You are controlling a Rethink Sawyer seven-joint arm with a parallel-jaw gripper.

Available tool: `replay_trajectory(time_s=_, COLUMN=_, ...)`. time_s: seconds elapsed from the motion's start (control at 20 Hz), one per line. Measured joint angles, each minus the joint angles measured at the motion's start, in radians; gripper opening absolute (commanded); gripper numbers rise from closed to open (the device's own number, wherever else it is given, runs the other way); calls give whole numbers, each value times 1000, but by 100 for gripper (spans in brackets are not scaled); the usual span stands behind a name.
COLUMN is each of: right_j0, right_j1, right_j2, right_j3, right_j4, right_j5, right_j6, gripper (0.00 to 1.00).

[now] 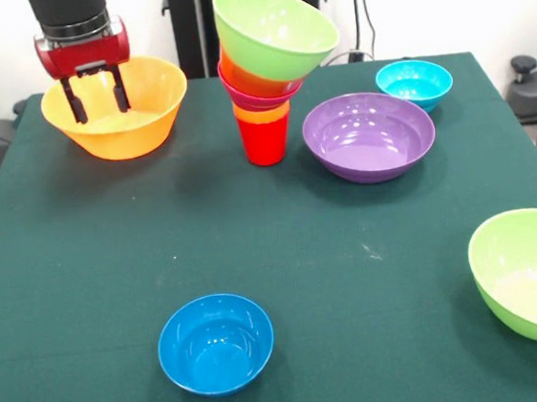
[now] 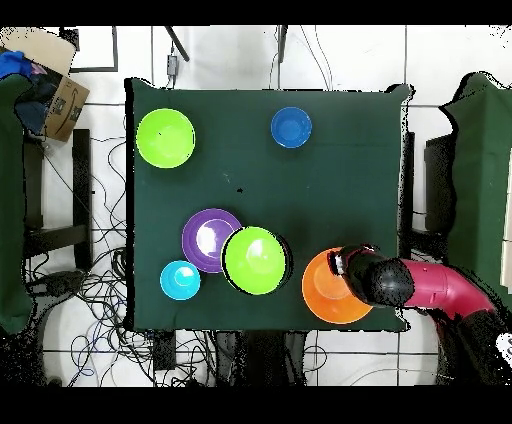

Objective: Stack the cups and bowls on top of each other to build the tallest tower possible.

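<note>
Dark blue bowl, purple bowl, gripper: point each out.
dark blue bowl (image 1: pixel 215 344), front view, on its inner floor.
purple bowl (image 1: pixel 368 136), front view, on its glossy inside.
gripper (image 1: pixel 97 102), front view, midway between the tips of its fingers, over the yellow-orange bowl (image 1: pixel 155 83).

One camera stood across the table (image 1: pixel 84 278) from the robot and looked along the green cloth from a raised, slanting angle, near enough that the lime green bowl (image 1: pixel 531 274) at the right edge was cut off by the frame. The arm (image 1: pixel 71 15) came in at its top left. The other camera hung well above and looked straight down, far enough to take in the whole table (image 2: pixel 350 180), the tiled floor around it and a cardboard box (image 2: pixel 55 85) at the upper left. Both views shared the tabletop, turned half round between them: the dark blue bowl (image 1: pixel 216 343) lay near the bottom in the front view and the same bowl (image 2: pixel 291 127) near the top from overhead
</note>
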Motion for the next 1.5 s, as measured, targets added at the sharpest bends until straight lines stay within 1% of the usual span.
replay_trajectory(time_s=0.2, right_j0=-15, right_j1=-1, right_j2=31, right_j3=3, right_j4=-17, right_j5=0, right_j6=0, gripper=100)
replay_trajectory(time_s=0.25, right_j0=-25, right_j1=-16, right_j2=55, right_j3=14, right_j4=-22, right_j5=0, right_j6=0, gripper=100)
replay_trajectory(time_s=0.35, right_j0=-30, right_j1=-29, right_j2=66, right_j3=21, right_j4=-22, right_j5=1, right_j6=0, gripper=100)
replay_trajectory(time_s=0.5, right_j0=-52, right_j1=-94, right_j2=114, right_j3=51, right_j4=-23, right_j5=20, right_j6=-2, gripper=100)
replay_trajectory(time_s=0.6, right_j0=-63, right_j1=-124, right_j2=134, right_j3=60, right_j4=-23, right_j5=38, right_j6=-6, gripper=100)
replay_trajectory(time_s=0.65, right_j0=-79, right_j1=-152, right_j2=158, right_j3=66, right_j4=-23, right_j5=64, right_j6=-12, gripper=100)
replay_trajectory(time_s=0.95, right_j0=-122, right_j1=-203, right_j2=221, right_j3=68, right_j4=-26, right_j5=142, right_j6=-42, gripper=100)
replay_trajectory(time_s=1.2, right_j0=-155, right_j1=-199, right_j2=261, right_j3=68, right_j4=-29, right_j5=162, right_j6=-65, gripper=100)
replay_trajectory(time_s=1.35, right_j0=-181, right_j1=-181, right_j2=290, right_j3=68, right_j4=-40, right_j5=162, right_j6=-83, gripper=100)
replay_trajectory(time_s=1.4, right_j0=-203, right_j1=-166, right_j2=309, right_j3=69, right_j4=-47, right_j5=162, right_j6=-96, gripper=100)
replay_trajectory(time_s=1.5, right_j0=-215, right_j1=-158, right_j2=319, right_j3=69, right_j4=-51, right_j5=162, right_j6=-107, gripper=100)
